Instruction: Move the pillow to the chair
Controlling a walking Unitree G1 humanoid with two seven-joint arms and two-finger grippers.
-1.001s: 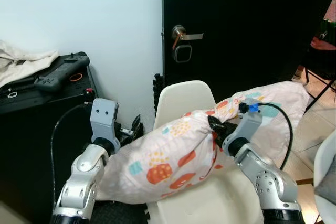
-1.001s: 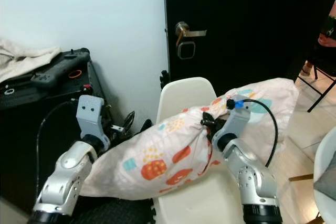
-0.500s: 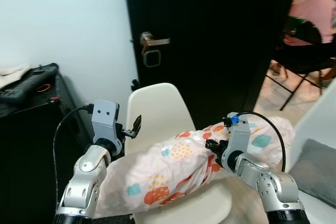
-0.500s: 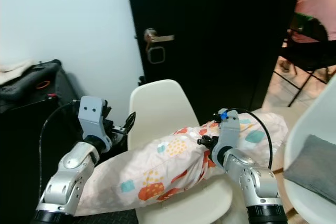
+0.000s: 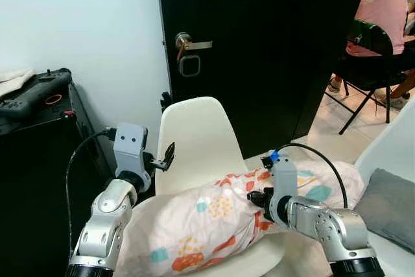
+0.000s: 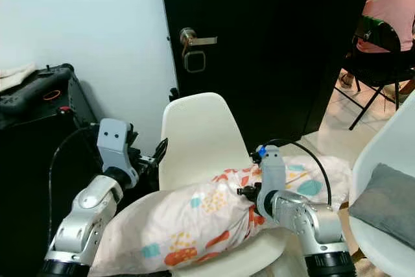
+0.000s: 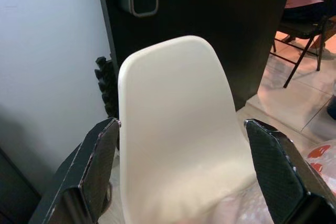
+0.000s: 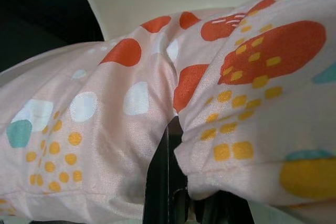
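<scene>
Nearest me, my right gripper (image 5: 257, 198) is pinched tight on a bunched fold near the middle of the pillow (image 5: 207, 222); in the right wrist view its fingers (image 8: 165, 192) are buried in the patterned cloth, which is why the fabric creases there. The pillow hangs lengthwise above the seat of the white chair (image 5: 194, 141), one end overhanging toward my left arm, the other toward the floor on my right. I judge it is still hanging from my right gripper, so I keep hold to carry it. My left gripper (image 7: 184, 166) stands wide apart and empty, just beside the chair back, clear of the pillow. Beyond stand the black door (image 5: 272, 37) and, well apart, a seated person (image 5: 379, 11).
</scene>
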